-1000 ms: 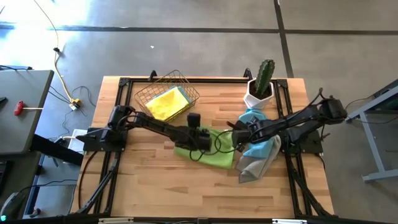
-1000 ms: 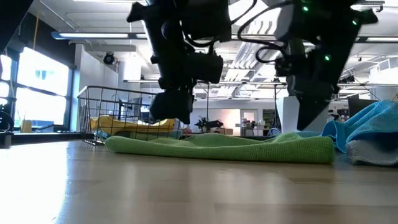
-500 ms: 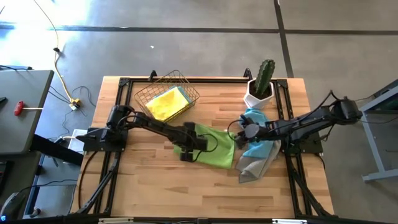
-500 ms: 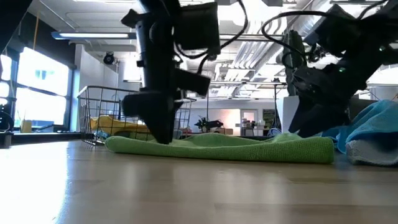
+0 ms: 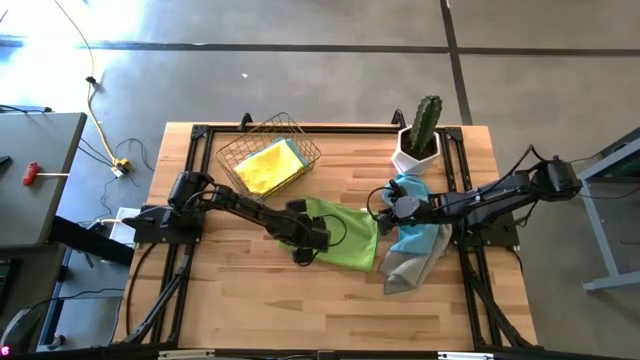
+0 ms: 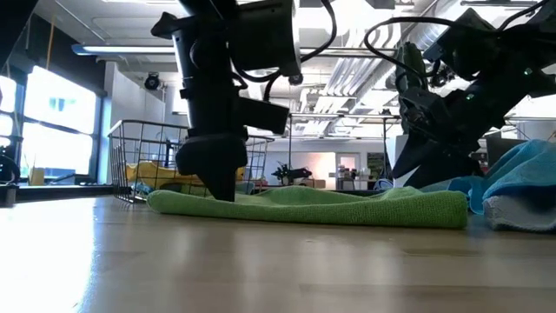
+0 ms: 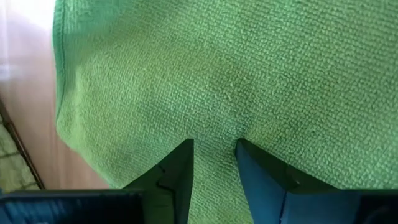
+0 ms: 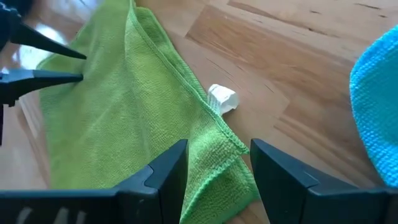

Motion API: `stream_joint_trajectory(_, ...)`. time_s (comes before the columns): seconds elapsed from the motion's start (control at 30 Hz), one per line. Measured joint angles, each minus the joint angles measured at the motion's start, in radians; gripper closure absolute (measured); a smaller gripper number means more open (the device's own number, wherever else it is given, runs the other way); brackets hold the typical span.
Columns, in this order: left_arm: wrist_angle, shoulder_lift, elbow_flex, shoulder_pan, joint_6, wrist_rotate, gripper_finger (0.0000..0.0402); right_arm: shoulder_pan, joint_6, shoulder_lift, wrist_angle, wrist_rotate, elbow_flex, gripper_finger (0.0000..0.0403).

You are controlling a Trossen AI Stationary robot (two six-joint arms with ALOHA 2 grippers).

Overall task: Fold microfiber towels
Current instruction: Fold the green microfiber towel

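My left gripper [image 7: 214,163] presses narrow jaws into the lime green towel [image 5: 343,233], still closing them, nothing pinched yet, near its nine o'clock edge; my right gripper [image 8: 217,163] hovers open over the towel's three o'clock corner. I judge the job early: this towel lies doubled, a yellow one [image 5: 266,167] sits in the wire basket [image 5: 240,152] (eleven o'clock), and blue and grey towels [image 5: 420,240] lie heaped unfolded at three o'clock.
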Motion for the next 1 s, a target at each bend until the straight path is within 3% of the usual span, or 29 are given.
stream_joint_trajectory(0.37, -0.003, 0.005, -0.002, -0.038, -0.166, -0.029, 0.0316, 0.000, 0.072, 0.066, 0.005, -0.001, 0.000, 0.0237)
stream_joint_trajectory(0.6, -0.003, 0.005, -0.002, -0.048, -0.201, -0.034, 0.0331, 0.001, 0.047, 0.118, 0.119, 0.001, 0.000, 0.0247)
stream_joint_trajectory(0.73, -0.003, 0.006, -0.003, -0.050, -0.239, -0.033, 0.0342, 0.001, 0.036, 0.118, 0.122, 0.001, 0.000, 0.0288)
stream_joint_trajectory(0.93, -0.005, 0.006, -0.003, -0.051, -0.316, -0.017, 0.0364, 0.001, 0.001, 0.118, 0.117, 0.001, 0.000, 0.0389)
stream_joint_trajectory(1.0, -0.008, 0.006, -0.002, -0.052, -0.345, -0.007, 0.0372, 0.001, -0.004, 0.118, 0.112, -0.004, 0.000, 0.0394)
